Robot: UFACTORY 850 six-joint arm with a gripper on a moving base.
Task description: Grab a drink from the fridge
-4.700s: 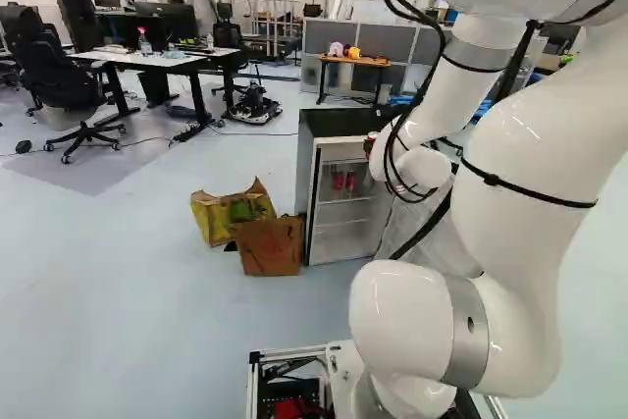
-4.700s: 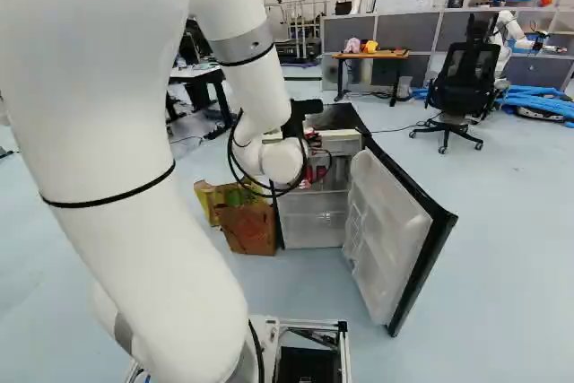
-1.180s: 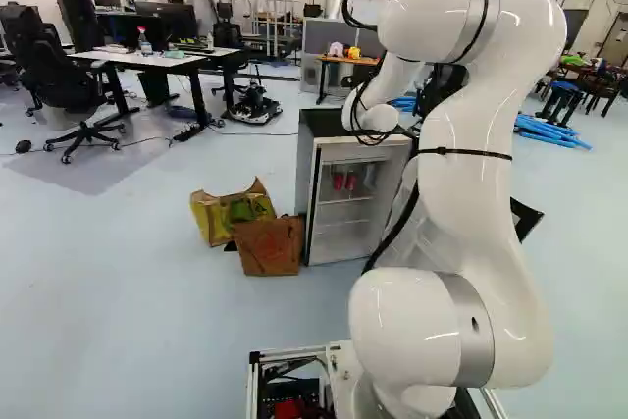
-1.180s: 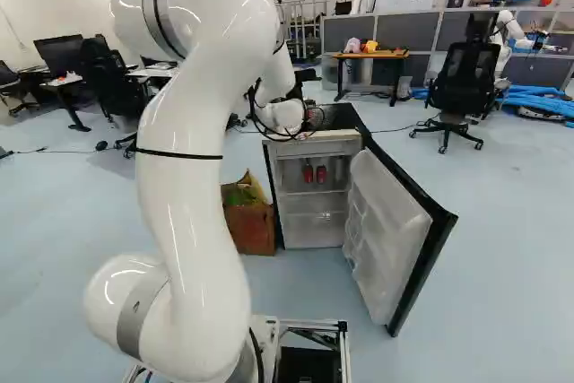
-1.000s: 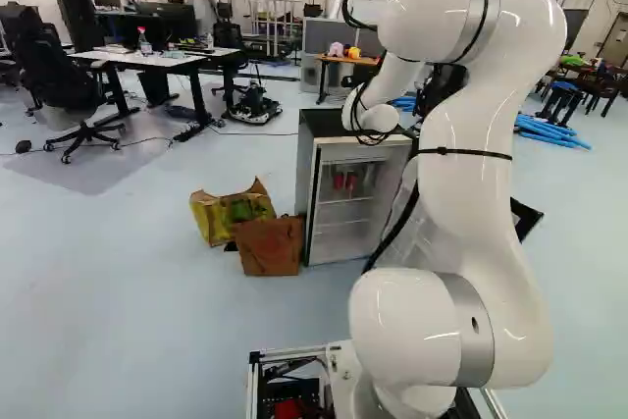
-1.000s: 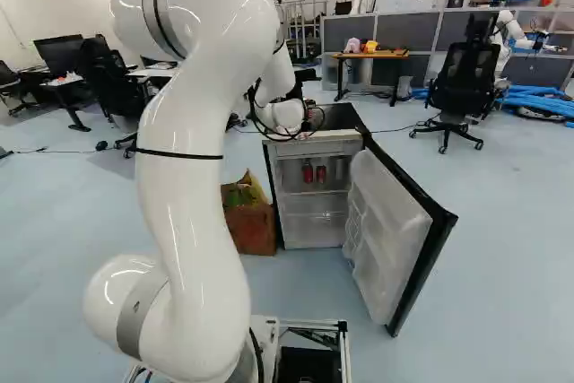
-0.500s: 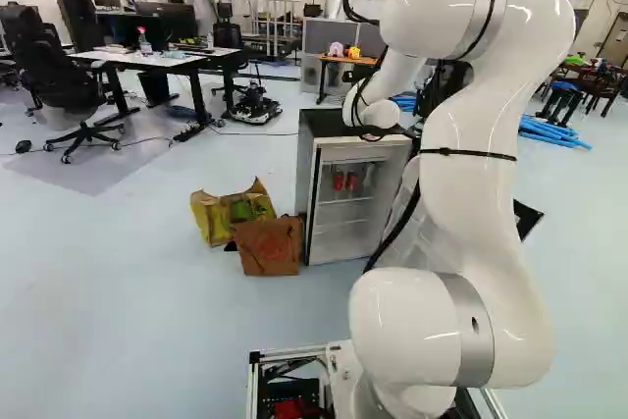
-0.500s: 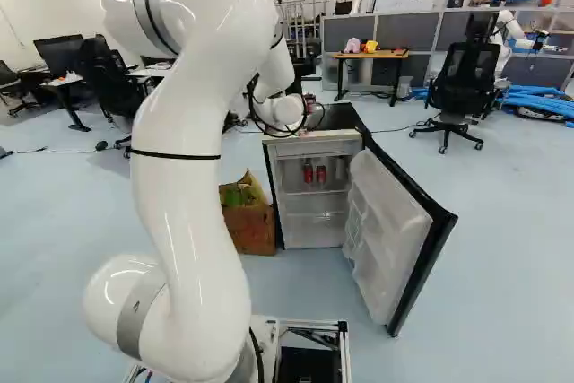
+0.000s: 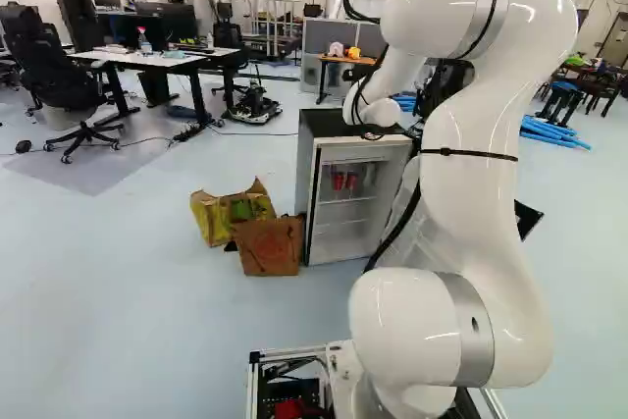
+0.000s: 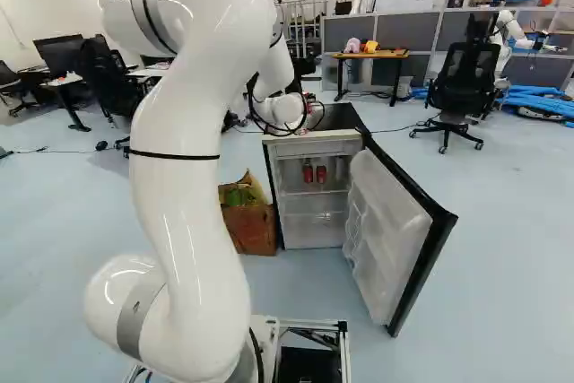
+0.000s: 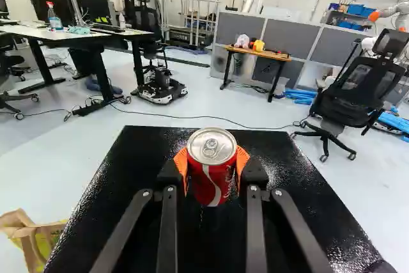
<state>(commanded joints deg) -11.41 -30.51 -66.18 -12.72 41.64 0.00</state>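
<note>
You've got the red can (image 11: 211, 190) pinched in the gripper (image 11: 211, 169) over the fridge (image 9: 306, 183), so pickup's basically done; its door (image 10: 387, 221) hangs open, closing's prob what's left.

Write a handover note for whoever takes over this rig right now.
Gripper: shut on a red can, orange pads on either side of it.
Where things are: the held can is over the black fridge top; whether it touches is unclear. Two more red cans stand inside on a shelf. The fridge door is open.
Done: a drink is in the grip, outside the fridge compartment.
Left: probably just a controlled release or handover; closing the door isn't in the task.
</note>
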